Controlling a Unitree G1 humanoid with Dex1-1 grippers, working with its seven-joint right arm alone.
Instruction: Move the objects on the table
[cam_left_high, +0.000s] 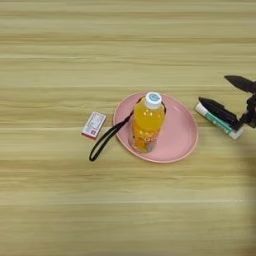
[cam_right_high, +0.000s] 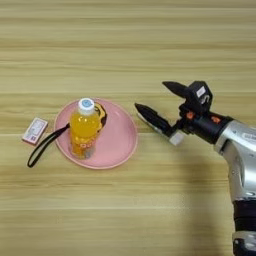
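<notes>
Bottle of orange drink (cam_right_high: 84, 131), white cap on, stands upright on the pink plate (cam_right_high: 122, 142), left of the plate's centre. Tucked behind it on the plate, mostly hidden, a yellow-black tape measure (cam_right_high: 101, 114); its black strap (cam_left_high: 106, 142) trails off the plate's left rim onto the table (cam_left_high: 125, 45). A small white-and-red packet (cam_left_high: 94, 124) lies flat on the wood just left of the strap, apart from the plate.

Right gripper (cam_right_high: 153, 100) sits off the plate's right side with its two black fingers spread wide, holding nothing. The near finger lies over the white-and-green tube (cam_left_high: 216, 119), which rests flat on the table close to the plate's right rim; in the right eye view only the tube's end shows beneath that finger.

Progress, as I judge it: bottle and tape measure look placed. Tube and packet sit on bare wood. The gripper seems lined up over the tube, but no grasp yet.
</notes>
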